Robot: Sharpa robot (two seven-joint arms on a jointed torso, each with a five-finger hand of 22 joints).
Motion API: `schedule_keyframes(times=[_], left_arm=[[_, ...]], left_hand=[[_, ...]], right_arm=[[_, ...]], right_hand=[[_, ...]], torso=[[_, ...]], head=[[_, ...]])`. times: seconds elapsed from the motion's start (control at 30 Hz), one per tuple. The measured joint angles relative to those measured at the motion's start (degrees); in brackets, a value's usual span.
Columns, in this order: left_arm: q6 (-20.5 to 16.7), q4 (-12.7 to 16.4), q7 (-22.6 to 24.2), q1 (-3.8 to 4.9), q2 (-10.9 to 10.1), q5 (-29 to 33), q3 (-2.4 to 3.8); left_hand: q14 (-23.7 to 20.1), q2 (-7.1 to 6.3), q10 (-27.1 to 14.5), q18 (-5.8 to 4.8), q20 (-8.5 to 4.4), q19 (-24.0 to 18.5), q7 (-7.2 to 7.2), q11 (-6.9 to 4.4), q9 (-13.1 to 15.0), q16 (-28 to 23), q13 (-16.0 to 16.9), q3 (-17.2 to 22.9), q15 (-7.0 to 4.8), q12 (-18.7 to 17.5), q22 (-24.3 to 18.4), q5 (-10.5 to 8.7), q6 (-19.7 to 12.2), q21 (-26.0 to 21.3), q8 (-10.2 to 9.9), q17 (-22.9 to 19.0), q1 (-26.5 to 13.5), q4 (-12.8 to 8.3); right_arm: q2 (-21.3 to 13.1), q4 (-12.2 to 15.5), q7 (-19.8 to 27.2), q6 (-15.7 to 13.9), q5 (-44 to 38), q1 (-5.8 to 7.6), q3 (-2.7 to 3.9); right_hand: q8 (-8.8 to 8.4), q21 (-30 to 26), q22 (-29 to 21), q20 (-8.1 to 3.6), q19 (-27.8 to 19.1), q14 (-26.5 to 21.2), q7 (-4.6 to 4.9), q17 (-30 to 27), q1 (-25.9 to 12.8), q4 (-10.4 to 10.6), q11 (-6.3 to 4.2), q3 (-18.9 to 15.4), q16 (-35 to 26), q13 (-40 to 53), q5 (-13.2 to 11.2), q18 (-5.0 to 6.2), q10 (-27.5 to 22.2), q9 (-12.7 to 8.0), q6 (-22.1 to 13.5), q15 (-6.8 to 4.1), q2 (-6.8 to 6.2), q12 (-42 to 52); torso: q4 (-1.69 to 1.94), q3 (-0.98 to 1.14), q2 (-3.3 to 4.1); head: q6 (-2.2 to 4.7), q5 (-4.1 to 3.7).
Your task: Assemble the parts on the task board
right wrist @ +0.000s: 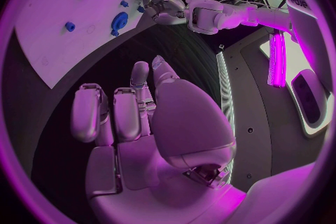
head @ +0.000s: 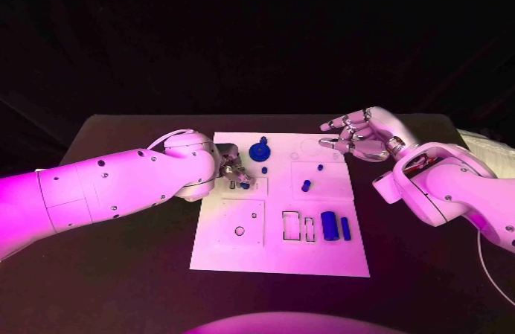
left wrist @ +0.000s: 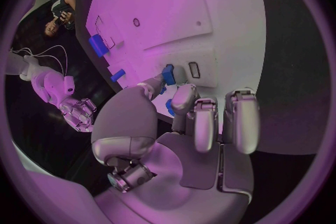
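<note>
One white task board lies flat in the middle of the black worktop, a smooth rectangular plate marked with outlined slots and small round holes. I count about seven blue parts on it, though the small ones near the left robot hand are hard to separate. A round knob-like piece stands near the far edge, a small peg sits just below it, and two short studs stand in the square panel toward the right. In the near right corner a larger rounded block lies beside a narrow bar, next to two empty rectangular outlines. The left robot hand reaches over the board's left edge, its silver fingers curled down around a small blue piece; from the wrist camera the thumb and a fingertip appear to pinch it, right beside a rectangular slot. The right robot hand hovers off the board's far right corner, holding nothing, palm turned toward the board, its glossy metallic fingers loosely bent and spread apart.
</note>
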Motion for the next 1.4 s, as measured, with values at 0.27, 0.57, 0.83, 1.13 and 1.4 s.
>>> schedule_keyframes(times=[0.27, 0.57, 0.83, 1.13, 1.4], left_arm=[[-0.22, -0.02, -0.08, -0.03, 0.02, 0.07, 0.01], [-0.69, 0.14, -0.23, -0.1, 0.0, 0.23, 0.0], [-0.87, 0.35, -0.33, -0.19, 0.07, 0.47, 0.0], [-1.03, 0.62, -0.42, -0.23, -0.03, 0.61, 0.01], [-1.12, 1.47, -0.44, -0.38, -0.91, 0.85, 0.65]], left_hand=[[0.2, -0.07, 0.19, 0.0, 0.0, 0.0, 0.0, -0.19, 0.26, 0.0, 0.03, -2.34, -0.2, 0.0, 0.0, 0.0, 0.0, 0.0, 0.07, 0.0, -0.67, 0.83], [0.0, -0.08, 0.42, -0.69, 0.0, 0.0, 0.19, 0.0, 0.45, 0.0, 0.09, -3.52, -0.41, 0.0, 0.0, -0.01, 0.21, 0.22, 0.4, 0.04, -1.14, 1.39], [0.0, 0.14, 0.62, -0.71, 0.0, 0.0, 0.0, -0.2, 0.59, 0.0, 0.2, -4.44, -0.41, 0.27, 0.0, -0.01, 0.41, 0.46, 0.63, 0.03, -1.37, 1.98], [0.0, 0.14, 0.62, -0.71, 0.0, 0.0, 0.0, -0.2, 0.58, 0.0, 0.19, -4.46, -0.41, 0.27, 0.04, -0.01, 0.41, 0.44, 0.63, 0.03, -1.36, 2.0], [0.0, 0.08, 0.75, -0.71, -0.21, 0.21, -0.21, -0.34, 0.69, 0.0, 0.18, -5.6, -0.41, 0.27, 0.04, -0.01, 0.6, 0.44, 0.61, 0.02, -1.78, 2.65]], right_arm=[[-0.09, -0.01, -0.08, 0.06, 0.0, 0.0, 0.0], [-0.14, -0.06, -0.17, 0.12, 0.02, 0.0, 0.0], [-0.11, -0.08, -0.19, 0.27, 0.03, 0.0, 0.0], [-0.12, -0.17, -0.22, 0.53, 0.03, 0.0, -0.01], [-0.07, -0.4, -0.26, 0.73, 0.03, 0.0, -0.03]], right_hand=[[0.0, -0.21, -0.34, 0.21, -0.21, 0.0, 0.0, -0.18, 0.0, 0.15, 0.22, -0.15, -0.13, -0.16, 0.0, 0.0, -0.21, -0.01, 0.0, 0.0, 0.0, -0.15], [0.0, -0.55, -0.55, 0.21, -0.21, 0.0, 0.0, -0.28, 0.0, 0.14, 0.22, -0.14, -0.23, -0.18, 0.0, 0.0, -0.21, -0.01, 0.0, 0.0, 0.0, -0.38], [0.0, -0.55, -0.55, 0.21, -0.21, 0.0, -0.01, -0.28, 0.0, 0.15, 0.22, -0.15, -0.23, -0.23, 0.0, 0.0, -0.21, -0.02, 0.0, 0.0, 0.0, -0.38], [0.0, -0.55, -0.55, 0.21, -0.2, 0.0, -0.01, -0.28, 0.0, 0.3, 0.22, -0.3, -0.23, -0.23, 0.0, 0.0, -0.21, -0.02, -0.01, 0.0, 0.0, -0.38], [0.0, -0.55, -0.56, 0.21, -0.2, 0.0, -0.01, -0.28, 0.0, 0.3, 0.22, -0.3, -0.23, -0.23, 0.0, 0.0, -0.2, -0.03, -0.01, 0.0, 0.0, -0.38]], torso=[[-0.01, 0.0, 0.01], [-0.01, 0.0, 0.01], [-0.02, -0.01, 0.01], [-0.02, -0.03, 0.02], [-0.01, -0.03, 0.01]], head=[[0.07, -0.09], [0.1, -0.14], [0.16, -0.12], [0.08, -0.14], [0.14, -0.23]])
